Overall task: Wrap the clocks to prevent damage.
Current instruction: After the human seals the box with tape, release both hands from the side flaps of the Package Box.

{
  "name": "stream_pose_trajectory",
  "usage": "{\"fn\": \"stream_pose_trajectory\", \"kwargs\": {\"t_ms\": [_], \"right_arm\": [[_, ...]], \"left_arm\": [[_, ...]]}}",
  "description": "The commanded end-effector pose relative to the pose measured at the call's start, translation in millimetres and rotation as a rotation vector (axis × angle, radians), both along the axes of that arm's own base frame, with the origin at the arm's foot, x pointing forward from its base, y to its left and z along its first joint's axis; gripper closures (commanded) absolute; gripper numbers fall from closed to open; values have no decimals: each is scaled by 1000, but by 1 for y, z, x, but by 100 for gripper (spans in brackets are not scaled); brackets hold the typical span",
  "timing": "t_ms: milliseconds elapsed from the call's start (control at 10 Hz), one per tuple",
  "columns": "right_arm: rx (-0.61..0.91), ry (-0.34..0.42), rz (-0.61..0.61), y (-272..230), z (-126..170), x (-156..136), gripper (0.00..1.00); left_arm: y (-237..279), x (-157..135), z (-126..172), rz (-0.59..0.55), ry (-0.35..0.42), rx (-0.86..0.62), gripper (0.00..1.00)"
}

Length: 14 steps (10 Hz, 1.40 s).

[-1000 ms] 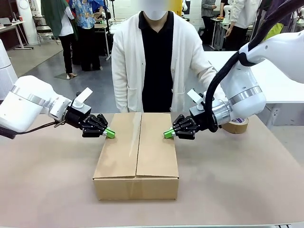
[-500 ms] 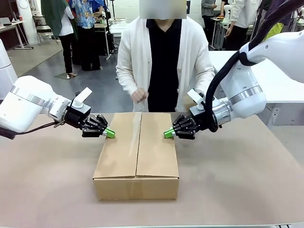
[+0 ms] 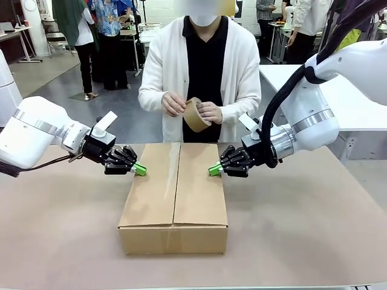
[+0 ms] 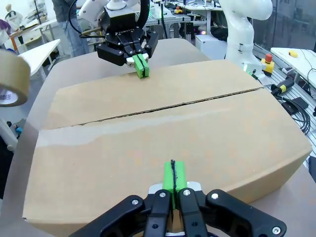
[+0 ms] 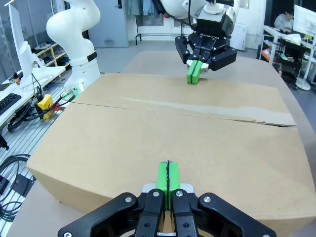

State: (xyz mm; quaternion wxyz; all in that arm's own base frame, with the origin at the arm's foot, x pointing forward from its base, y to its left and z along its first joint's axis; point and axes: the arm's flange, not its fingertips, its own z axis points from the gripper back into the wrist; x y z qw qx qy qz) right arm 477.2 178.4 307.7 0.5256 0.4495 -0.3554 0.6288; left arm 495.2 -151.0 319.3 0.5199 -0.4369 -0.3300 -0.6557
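While left gripper [image 3: 139, 170] and right gripper [image 3: 214, 170], fingers together, pin box [image 3: 175, 193] shut | person's hands [image 3: 210, 112] clamp tape roll [image 3: 193, 115], upper centre | taping not yet done

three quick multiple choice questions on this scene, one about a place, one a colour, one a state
1. Where is the tape roll? A. in the person's hands B. on the floor C. in a drawer
2. What colour are the claw pads? A. red B. green C. blue
3. How do the flaps of the box lie? A. standing up B. torn off C. folded flat

1 A: the hands hold it at chest height.
2 B: green tips on the left claw and right claw.
3 C: both flaps meet flat along the middle seam.
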Motion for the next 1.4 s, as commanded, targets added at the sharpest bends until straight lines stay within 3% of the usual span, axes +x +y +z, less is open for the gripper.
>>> {"fn": "stream_pose_trajectory", "kwargs": {"t_ms": [0,1300], "right_arm": [[-9,5,-7,1,-5,-1,99],[-9,5,-7,1,-5,-1,99]], "left_arm": [[0,-1,-5,6,2,-5,100],[0,-1,-5,6,2,-5,100]]}}
